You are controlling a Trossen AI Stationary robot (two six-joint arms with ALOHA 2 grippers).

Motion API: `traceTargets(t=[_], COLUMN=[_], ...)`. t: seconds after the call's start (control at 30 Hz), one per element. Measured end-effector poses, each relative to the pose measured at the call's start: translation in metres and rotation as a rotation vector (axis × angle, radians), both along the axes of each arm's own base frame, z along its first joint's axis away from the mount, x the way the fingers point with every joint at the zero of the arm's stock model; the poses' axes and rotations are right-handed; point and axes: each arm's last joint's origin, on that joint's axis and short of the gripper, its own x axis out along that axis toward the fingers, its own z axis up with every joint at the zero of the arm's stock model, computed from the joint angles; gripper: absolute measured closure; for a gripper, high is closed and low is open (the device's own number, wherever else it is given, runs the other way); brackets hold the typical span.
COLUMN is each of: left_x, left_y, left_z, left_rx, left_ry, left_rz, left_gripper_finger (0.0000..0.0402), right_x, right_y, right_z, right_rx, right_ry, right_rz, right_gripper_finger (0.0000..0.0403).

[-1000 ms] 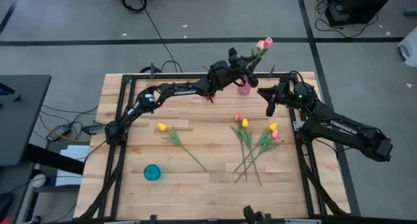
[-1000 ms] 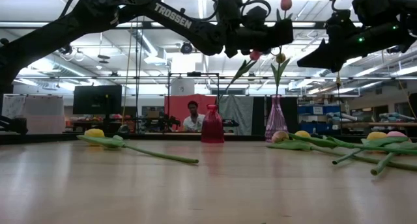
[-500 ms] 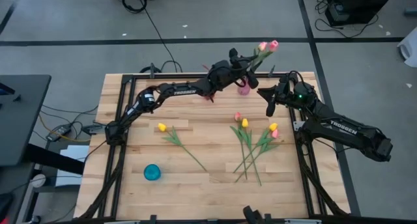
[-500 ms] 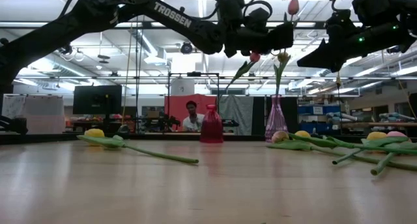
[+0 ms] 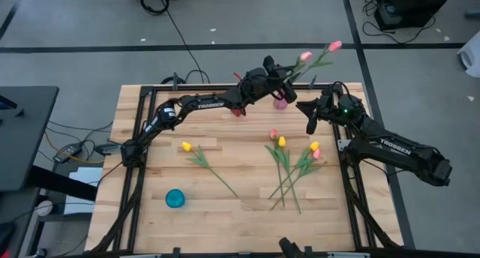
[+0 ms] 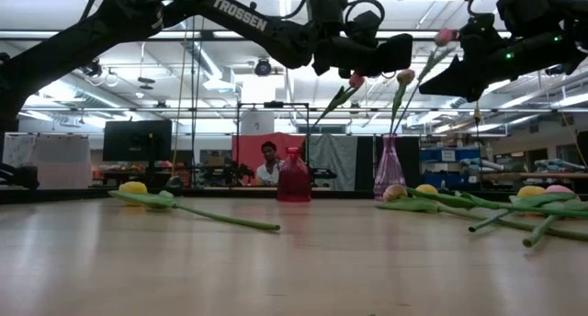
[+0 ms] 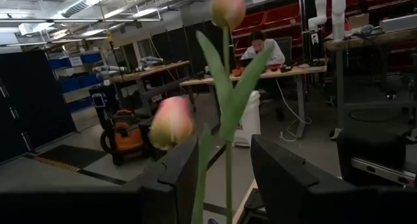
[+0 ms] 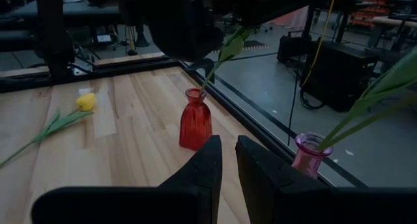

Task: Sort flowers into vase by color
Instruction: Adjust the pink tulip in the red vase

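Observation:
A pink vase at the table's far edge holds two pink flowers. One head stays nearer the vase, and the other leans far out toward the right. My left gripper hovers open above the vase, with both green stems rising between its fingers. A red vase beside it holds one flower's stem. More flowers lie flat on the table. My right gripper hangs to the right of the pink vase, its fingers a narrow gap apart and empty. My left gripper has a finger on each side of the two stems above the pink vase. One stem runs close along one finger's inner face. I cannot tell whether it touches.
A single yellow flower lies left of centre, and a small teal vase stands toward the near left. The cluster of pink and yellow flowers lies right of centre. A person sits in the room beyond the far edge.
The taller pink flower in the pink vase has tipped over toward the table's right. Its head has sunk and swung outward while its stem foot stays in the vase. The other flower in that vase has barely shifted.

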Motion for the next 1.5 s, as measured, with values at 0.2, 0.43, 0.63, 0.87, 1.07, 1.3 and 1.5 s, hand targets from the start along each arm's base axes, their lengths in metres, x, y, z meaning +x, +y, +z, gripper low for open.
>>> traceTargets(t=[0.2, 0.43, 0.63, 0.87, 1.07, 1.3, 1.5], left_x=[-0.001, 0.001, 0.002, 0.000, -0.003, -0.018, -0.028], left_y=[-0.001, -0.012, -0.014, -0.024, -0.049, -0.053, -0.040], left_z=[0.006, 0.014, 0.014, 0.018, 0.036, 0.052, 0.055], left_rx=[0.025, 0.079, 0.076, 0.111, 0.184, 0.031, -0.113], left_ry=[-0.063, -0.116, -0.118, -0.013, 0.100, 0.174, 0.171], left_rz=[-0.001, -0.043, -0.020, 0.174, 0.222, 0.198, 0.169], left_gripper_finger=[0.0254, 0.0254, 0.0254, 0.0254, 0.0254, 0.0254, 0.0254], right_x=[0.000, 0.000, 0.000, 0.000, 0.000, 0.000, 0.000], right_y=[0.000, 0.000, 0.000, 0.000, 0.000, 0.000, 0.000], right_z=[0.000, 0.000, -0.001, -0.001, 0.000, 0.000, 0.000], right_rx=[0.000, 0.000, 0.004, 0.003, 0.003, 0.004, 0.004], right_ry=[0.001, 0.001, 0.005, 0.005, 0.004, 0.002, 0.002], right_rz=[-0.003, -0.003, -0.003, -0.003, -0.002, 0.004, 0.006], right_gripper_finger=[0.0341, 0.0341, 0.0341, 0.0341, 0.0341, 0.0341, 0.0341])
